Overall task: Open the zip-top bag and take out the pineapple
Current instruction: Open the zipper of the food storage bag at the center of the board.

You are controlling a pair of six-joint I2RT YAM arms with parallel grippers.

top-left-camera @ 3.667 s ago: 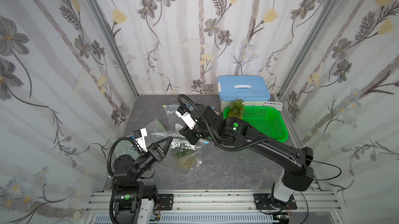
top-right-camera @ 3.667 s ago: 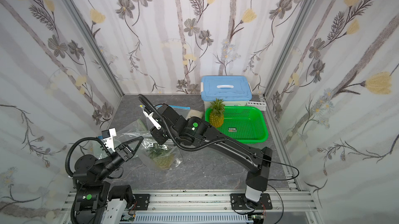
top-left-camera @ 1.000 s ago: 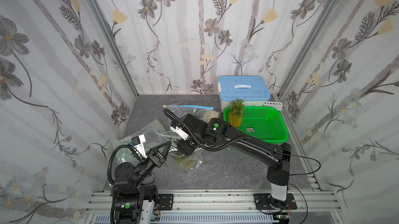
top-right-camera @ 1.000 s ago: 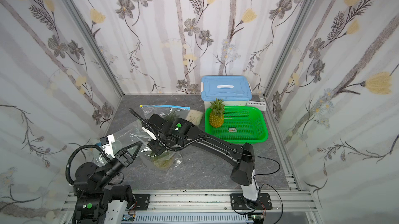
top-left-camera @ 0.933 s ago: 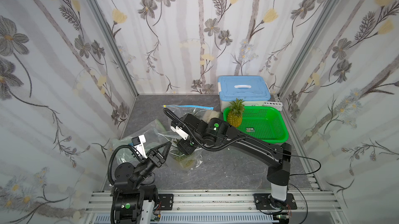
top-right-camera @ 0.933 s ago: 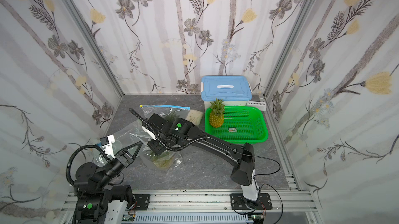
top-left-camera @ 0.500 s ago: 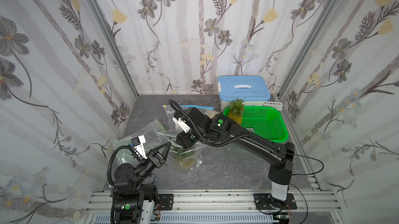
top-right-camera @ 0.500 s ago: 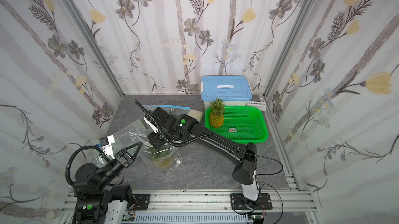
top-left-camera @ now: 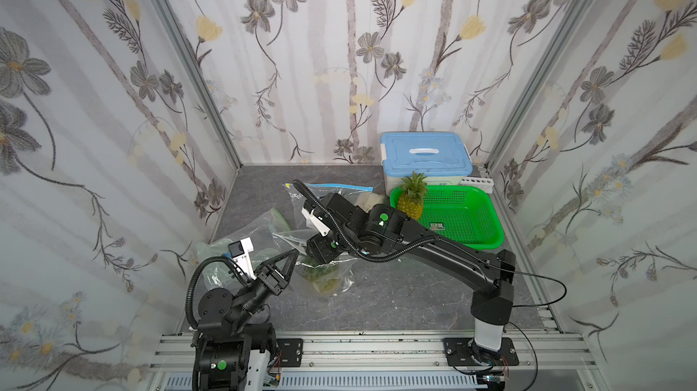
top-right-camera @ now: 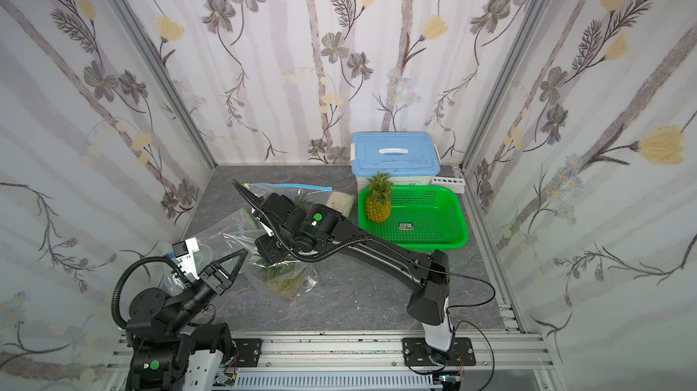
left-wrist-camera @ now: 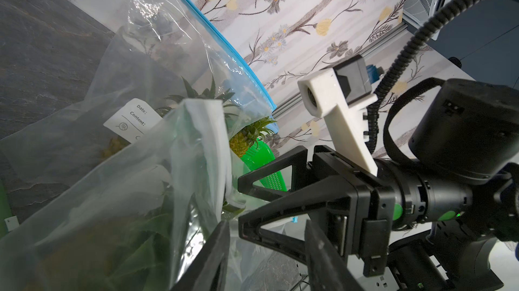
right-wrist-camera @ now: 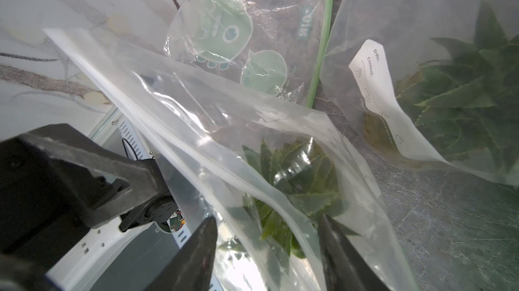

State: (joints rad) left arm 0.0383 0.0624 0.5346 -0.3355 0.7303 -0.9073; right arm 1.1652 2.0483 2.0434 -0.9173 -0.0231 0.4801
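While both arms meet over the near-left part of the table point(top-left-camera: 396, 295), the zip-top bag point(top-right-camera: 301, 276) lies crumpled between them. The pineapple point(top-right-camera: 281, 281) is inside it, green crown and all, showing through the film.

Left gripper point(top-left-camera: 292, 254) points in from the near left, its fingers point(left-wrist-camera: 213, 261) standing apart. Bag film drapes against one of them, and nothing is pinched between them.

Right gripper point(left-wrist-camera: 239, 204) faces it from the right, tips just beside tips. Its fingers point(left-wrist-camera: 300, 171) are spread as well, and the bag's white zip strip point(left-wrist-camera: 217, 140) runs past their tips. Whether they touch that strip, I cannot tell. In the right wrist view the bag's top edge crosses between the two fingers, with pineapple leaves showing in the gap.

Farther back lies a blue-zip bag point(top-left-camera: 332, 185) with another leafy crown in it and a white label. A green-printed bag point(right-wrist-camera: 238, 45) lies flat at the left.

Far right, a second pineapple point(top-left-camera: 412, 202) stands upright in the far-left corner of a green basket point(top-left-camera: 484, 244). A blue-lidded box point(top-left-camera: 426, 151) sits behind it against the far wall.
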